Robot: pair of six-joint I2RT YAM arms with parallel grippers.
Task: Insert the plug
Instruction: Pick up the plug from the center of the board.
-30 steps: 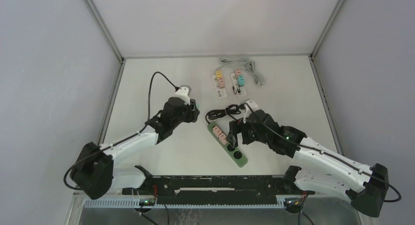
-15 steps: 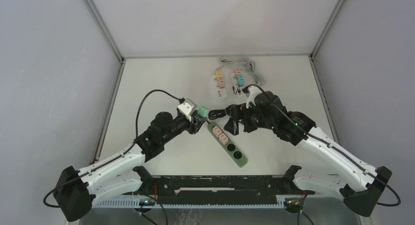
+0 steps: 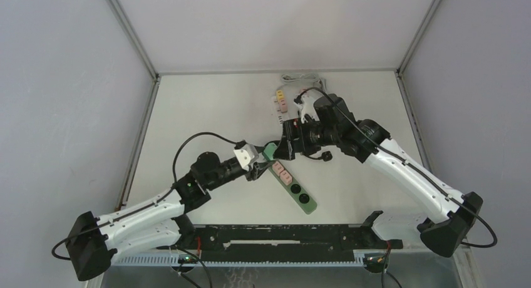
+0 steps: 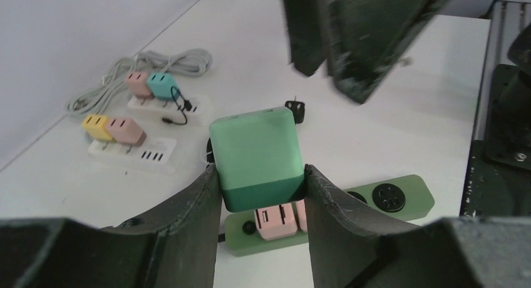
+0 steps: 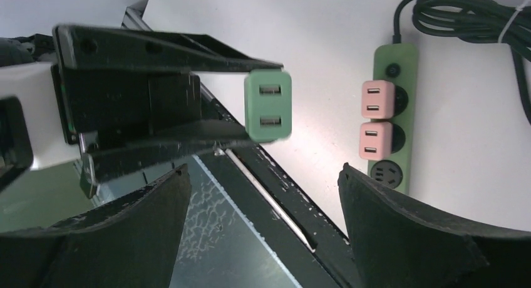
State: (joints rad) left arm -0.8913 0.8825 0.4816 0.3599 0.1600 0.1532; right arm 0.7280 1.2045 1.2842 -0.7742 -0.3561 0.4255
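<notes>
A green cube plug is clamped between the fingers of my left gripper, which is shut on its sides. It hangs high above the cable end of the green power strip, over two pink plugs seated in the strip. The right wrist view shows the green plug face on, with two slots, beside the strip. My right gripper hovers open just right of the plug, nothing between its fingers.
Two white power strips carrying yellow, pink and teal plugs lie at the back, beside a grey cable. A coiled black cable lies behind the green strip, a loose black plug to its right. A black rail runs along the near edge.
The left arm has swung right and nearer, carrying the green plug over the strip's cable end. The right arm has lifted off the strip and drawn back, its jaws still open.
</notes>
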